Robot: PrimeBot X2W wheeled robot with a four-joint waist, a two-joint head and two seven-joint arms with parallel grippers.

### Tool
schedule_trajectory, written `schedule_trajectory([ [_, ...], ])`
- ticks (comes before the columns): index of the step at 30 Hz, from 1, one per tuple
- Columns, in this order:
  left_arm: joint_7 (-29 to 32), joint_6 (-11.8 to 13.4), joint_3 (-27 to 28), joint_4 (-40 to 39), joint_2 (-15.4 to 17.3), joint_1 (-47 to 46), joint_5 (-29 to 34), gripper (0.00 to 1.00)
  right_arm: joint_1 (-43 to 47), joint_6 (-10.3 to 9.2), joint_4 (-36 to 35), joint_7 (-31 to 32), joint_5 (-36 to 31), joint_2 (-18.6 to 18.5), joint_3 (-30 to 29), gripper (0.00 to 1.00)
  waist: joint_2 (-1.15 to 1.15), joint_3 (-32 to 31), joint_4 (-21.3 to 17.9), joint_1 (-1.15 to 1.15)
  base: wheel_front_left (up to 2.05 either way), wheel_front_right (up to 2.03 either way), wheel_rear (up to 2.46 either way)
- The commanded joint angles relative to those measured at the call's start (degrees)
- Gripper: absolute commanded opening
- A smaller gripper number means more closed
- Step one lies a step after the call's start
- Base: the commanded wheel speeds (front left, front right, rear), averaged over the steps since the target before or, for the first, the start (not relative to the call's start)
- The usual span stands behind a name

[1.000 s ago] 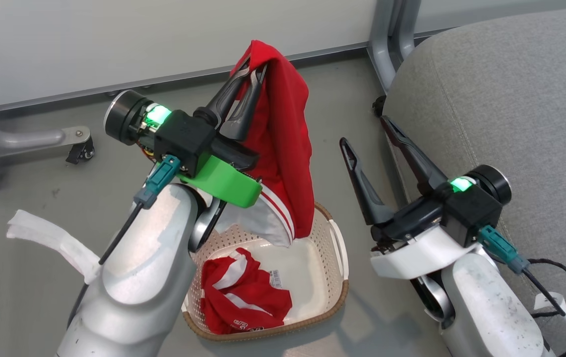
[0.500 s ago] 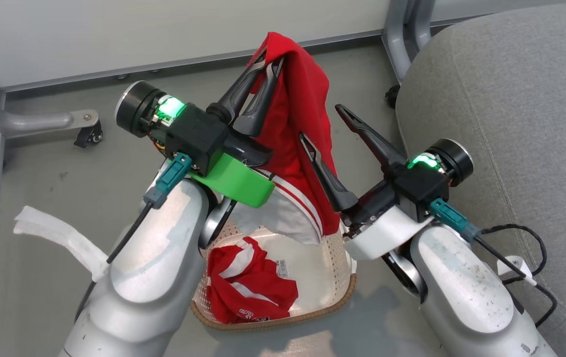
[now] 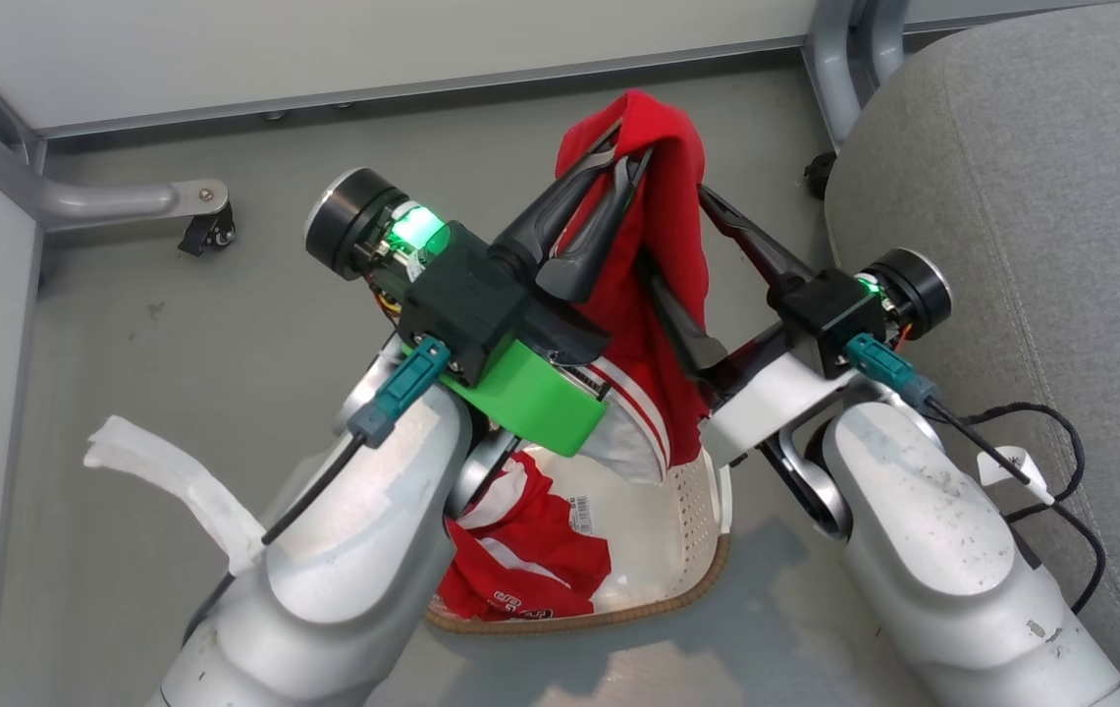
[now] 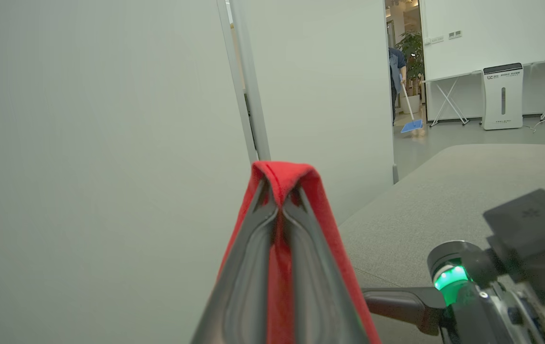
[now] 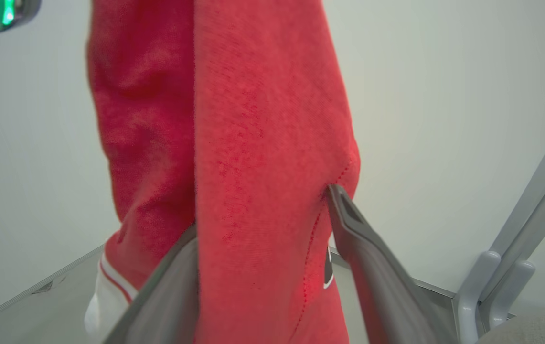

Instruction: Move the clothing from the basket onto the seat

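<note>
In the head view my left gripper (image 3: 626, 149) is shut on the top of a red garment (image 3: 663, 295) with white stripe trim. The clothing hangs from it above the cream perforated basket (image 3: 707, 506). My right gripper (image 3: 672, 224) is open, one finger on each side of the hanging cloth. The right wrist view shows that red cloth (image 5: 253, 143) between the fingers (image 5: 363, 248). The left wrist view shows the shut gripper (image 4: 279, 193) with red fabric (image 4: 282, 172) folded over its tips. A second red-and-white garment (image 3: 530, 560) lies in the basket. The grey seat (image 3: 1031, 196) is at the right.
White partition walls and a metal frame leg with a caster (image 3: 206, 231) bound the grey floor. A white cloth strip (image 3: 167, 481) lies at the left. A black cable (image 3: 1060, 442) trails by the seat. Far off, a person (image 4: 396, 71) sweeps with a blue broom.
The camera has turned, shifting the whole picture. My right gripper has swung from beside the seat over to the hanging garment, and its open fingers now straddle it. The left grip is unchanged.
</note>
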Motion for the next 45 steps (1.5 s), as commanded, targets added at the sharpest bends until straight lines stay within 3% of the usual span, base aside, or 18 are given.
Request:
schedule_trajectory([
  [1, -0.1, 0.0, -0.5, -0.6, -0.1, 0.5, -0.4, 0.00, -0.9, -0.02, 0.5, -0.1, -0.5, -0.2, -0.6, 1.00, 0.00, 0.1, 0.4, 0.00, 0.00, 0.00, 0.00],
  [7, -0.1, 1.4, -4.5, -2.7, -0.2, 0.5, -2.7, 0.00, -2.2, -0.02, 3.0, -0.1, 0.4, -0.2, -1.7, 1.00, 0.00, 0.4, 1.3, 0.00, 0.00, 0.00, 0.00],
  [8, -0.1, 1.6, -5.0, -2.9, -0.2, 0.4, -3.0, 0.00, -2.4, -0.02, 3.5, -0.1, 0.9, -0.2, -1.5, 0.49, 0.00, 0.5, 1.4, 0.00, 0.00, 0.00, 0.00],
  [9, 0.0, 1.9, -5.6, -3.0, -0.2, 0.2, -3.2, 0.00, -2.8, -0.02, 4.2, -0.1, 1.1, -0.2, -1.3, 0.19, 0.00, 0.6, 1.6, 0.00, 0.00, 0.00, 0.00],
  [10, -0.1, 2.0, -5.9, -3.0, -0.2, 0.0, -3.4, 0.00, -3.0, -0.02, 4.7, -0.1, 1.6, -0.2, -1.2, 0.00, 0.00, 0.7, 1.7, 0.00, 0.00, 0.00, 0.00],
  [23, 0.0, 3.0, -5.9, -0.9, -0.2, 0.1, -3.2, 0.00, -1.7, -0.02, 4.6, -0.1, 3.2, -0.2, -1.2, 0.00, 0.00, 0.9, 1.5, 0.00, 0.00, 0.00, 0.00],
  [24, 0.0, 3.1, -5.8, -0.9, -0.2, 0.2, -3.1, 0.29, -1.7, -0.02, 4.5, -0.1, 3.4, -0.2, -1.2, 0.00, 0.00, 0.9, 1.4, 0.00, 0.00, 0.00, 0.00],
  [25, 0.0, 3.2, -5.7, -0.9, -0.2, 0.2, -3.0, 0.94, -1.6, -0.02, 4.5, -0.1, 3.5, -0.2, -1.2, 0.00, 0.00, 0.9, 1.4, 0.00, 0.00, 0.00, 0.00],
  [26, 0.0, 3.3, -5.7, -0.8, -0.2, 0.3, -3.0, 1.00, -1.6, -0.02, 4.6, -0.1, 3.5, -0.2, -1.3, 0.00, 0.00, 1.0, 1.4, 0.00, 0.00, 0.00, 0.00],
  [45, 0.0, 2.9, -5.6, 0.1, -0.1, 1.4, -2.1, 1.00, -0.9, -0.02, 5.6, -0.1, 2.3, -0.2, -6.5, 0.00, 0.00, 2.1, -0.5, 0.00, 0.00, 0.00, 0.00],
])
